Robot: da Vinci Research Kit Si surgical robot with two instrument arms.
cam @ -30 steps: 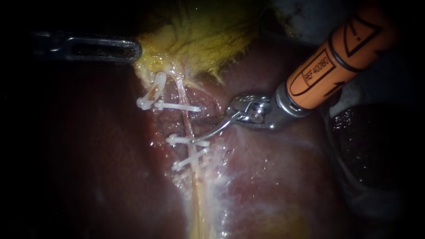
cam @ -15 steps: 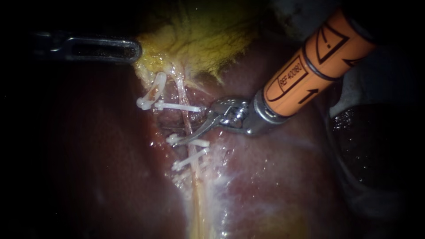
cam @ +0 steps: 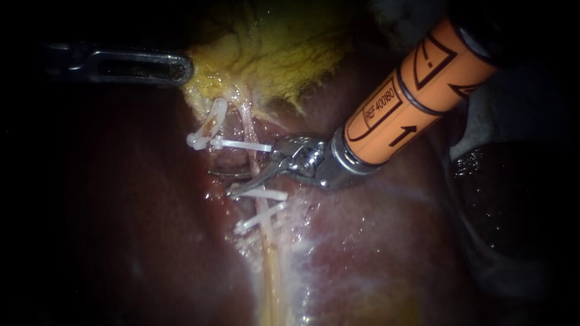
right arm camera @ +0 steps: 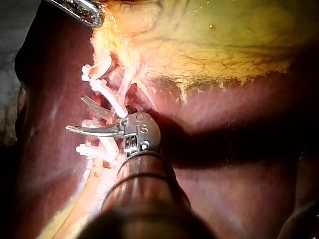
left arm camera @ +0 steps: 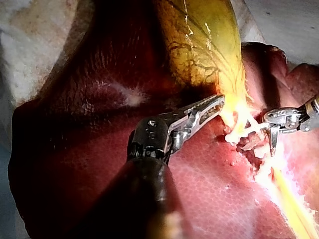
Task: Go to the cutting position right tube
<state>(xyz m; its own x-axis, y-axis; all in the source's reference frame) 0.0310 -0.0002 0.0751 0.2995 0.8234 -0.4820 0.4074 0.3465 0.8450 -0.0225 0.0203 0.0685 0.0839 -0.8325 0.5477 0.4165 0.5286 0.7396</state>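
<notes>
A: Which way does the right tube (cam: pixel 251 158) lie from the right instrument (cam: pixel 222 183)?
B: Between its jaws, which stand apart. The tube runs far to near, and the instrument crosses it from the right, between the upper clip (cam: pixel 241 145) and the lower clip (cam: pixel 266 194). The left instrument (cam: pixel 181 67) sits well apart, far left.
A: What differs from a second ago?
B: The tips now reach past the tube and are no longer short of it.

Pale surface (left arm camera: pixel 30 30) beneath the dark red liver (left arm camera: pixel 75 149), with the yellow-green gallbladder (left arm camera: pixel 204 40) atop that liver.
</notes>
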